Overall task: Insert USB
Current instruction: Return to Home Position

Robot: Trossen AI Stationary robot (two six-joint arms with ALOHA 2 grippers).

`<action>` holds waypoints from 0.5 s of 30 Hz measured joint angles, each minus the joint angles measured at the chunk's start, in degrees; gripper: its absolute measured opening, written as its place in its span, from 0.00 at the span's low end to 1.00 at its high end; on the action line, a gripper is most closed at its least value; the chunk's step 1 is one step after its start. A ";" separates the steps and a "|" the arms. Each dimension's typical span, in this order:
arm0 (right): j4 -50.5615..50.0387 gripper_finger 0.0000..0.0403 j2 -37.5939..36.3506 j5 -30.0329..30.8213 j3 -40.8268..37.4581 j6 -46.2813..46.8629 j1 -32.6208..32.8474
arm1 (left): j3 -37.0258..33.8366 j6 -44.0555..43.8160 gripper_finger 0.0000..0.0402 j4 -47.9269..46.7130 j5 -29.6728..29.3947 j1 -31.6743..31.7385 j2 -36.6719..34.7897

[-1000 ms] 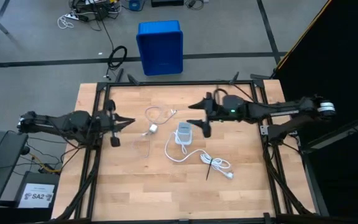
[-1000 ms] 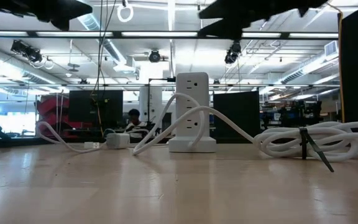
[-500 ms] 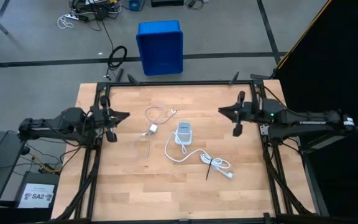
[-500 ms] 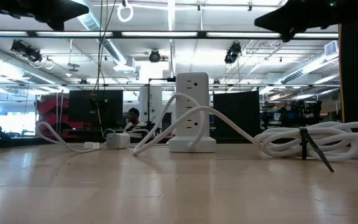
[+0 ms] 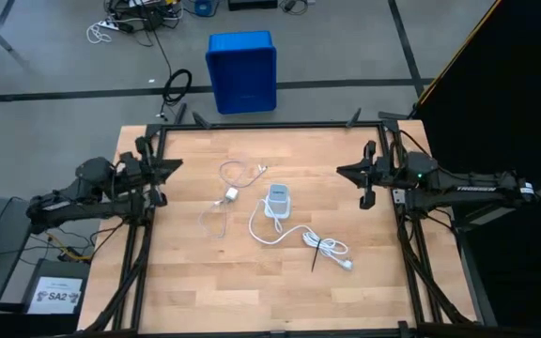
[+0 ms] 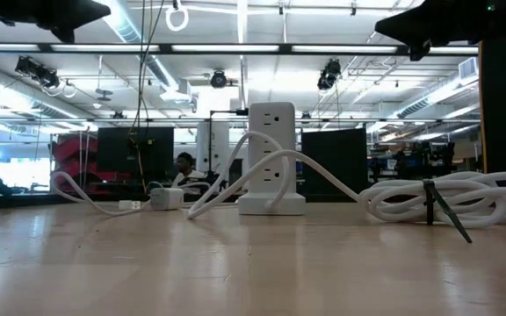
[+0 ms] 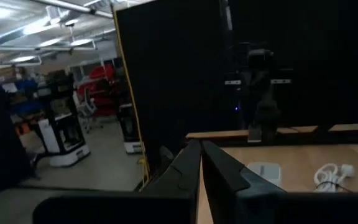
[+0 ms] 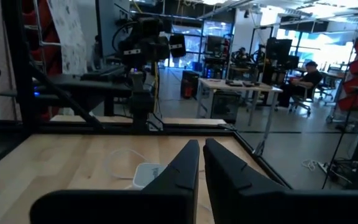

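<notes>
The USB, a thin whitish cable (image 5: 225, 175), lies loose in loops on the wooden table left of centre; the low view shows it too (image 6: 90, 200). One end reaches a small white block (image 5: 231, 194). Just right of it stands a white socket tower (image 5: 278, 201), upright on its base (image 6: 271, 204). My left gripper (image 5: 177, 165) hovers shut at the table's left edge, above the surface. My right gripper (image 5: 340, 172) hovers shut near the right edge. Both point level toward the table's middle, their closed fingertips (image 7: 201, 148) (image 8: 201, 146) holding nothing.
A thicker white cord (image 5: 325, 246), bundled with a black tie (image 6: 442, 211), runs from the tower toward the near right. A black frame (image 5: 270, 125) borders the table. A blue bin (image 5: 242, 70) stands on the floor beyond the far edge. Bare wood lies along the near side.
My right gripper has drawn back from beside the tower toward the table's right edge and has shut. My left gripper has pulled back toward the left edge and a little toward the far edge, staying shut. The cables and tower have not moved.
</notes>
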 joint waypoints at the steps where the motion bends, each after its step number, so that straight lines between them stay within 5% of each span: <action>1: -0.09 0.00 0.04 0.00 -0.28 -0.02 0.00 | -0.04 -0.39 0.00 -0.52 0.01 0.24 -0.99; 15: 9.25 0.00 0.00 -1.82 -7.57 -0.40 0.00 | -7.19 -5.04 0.00 3.01 1.12 0.64 -4.77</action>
